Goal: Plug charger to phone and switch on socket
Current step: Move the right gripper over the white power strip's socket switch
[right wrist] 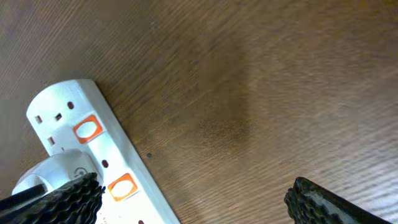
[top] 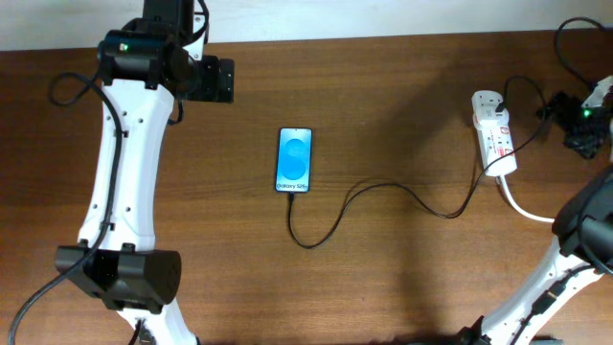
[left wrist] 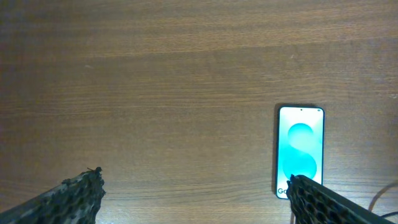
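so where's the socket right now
In the overhead view the socket sits at the far right of the table, well right of the phone; the right wrist view shows it lower left.

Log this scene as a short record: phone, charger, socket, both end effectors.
phone: flat on table, face up, screen lit blue
charger: black cable runs from socket to phone's bottom edge; looks plugged in
socket: white strip near table's right side; orange switches, on or off cannot be told
left end effector: open, empty, over bare wood, apart from phone
right end effector: open, empty, over wood beside socket
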`<action>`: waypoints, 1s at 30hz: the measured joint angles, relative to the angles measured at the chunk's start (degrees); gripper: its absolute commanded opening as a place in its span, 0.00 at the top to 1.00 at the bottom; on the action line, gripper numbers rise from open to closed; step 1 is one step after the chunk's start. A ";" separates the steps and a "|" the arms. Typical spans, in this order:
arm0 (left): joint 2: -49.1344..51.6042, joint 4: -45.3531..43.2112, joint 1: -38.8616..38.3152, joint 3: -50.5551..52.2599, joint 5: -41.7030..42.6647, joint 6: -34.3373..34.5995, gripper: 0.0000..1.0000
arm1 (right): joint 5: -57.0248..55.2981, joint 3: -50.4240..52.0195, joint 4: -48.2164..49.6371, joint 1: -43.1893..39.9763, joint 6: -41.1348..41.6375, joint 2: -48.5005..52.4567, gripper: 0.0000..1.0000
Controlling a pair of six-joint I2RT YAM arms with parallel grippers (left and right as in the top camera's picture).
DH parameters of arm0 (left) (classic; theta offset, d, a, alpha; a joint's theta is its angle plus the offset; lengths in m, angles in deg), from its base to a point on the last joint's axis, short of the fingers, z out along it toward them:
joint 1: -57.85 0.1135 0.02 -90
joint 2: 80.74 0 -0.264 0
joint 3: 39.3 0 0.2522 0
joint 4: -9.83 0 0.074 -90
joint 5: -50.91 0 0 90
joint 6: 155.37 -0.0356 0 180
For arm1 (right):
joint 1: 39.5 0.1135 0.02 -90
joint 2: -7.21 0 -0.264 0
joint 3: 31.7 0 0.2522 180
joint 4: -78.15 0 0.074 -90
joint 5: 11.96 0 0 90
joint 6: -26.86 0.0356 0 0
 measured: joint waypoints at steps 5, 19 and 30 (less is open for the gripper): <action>0.00 0.00 0.00 0.00 0.00 0.00 0.01 | -1.14 1.31 0.20 2.82 -0.87 0.15 0.02; 0.00 0.00 0.00 0.00 0.02 0.00 0.01 | -6.03 1.99 -1.44 5.33 -0.94 2.86 0.02; 0.00 0.00 0.00 0.00 0.00 0.00 0.01 | -6.78 3.15 0.07 5.84 -0.04 2.84 0.02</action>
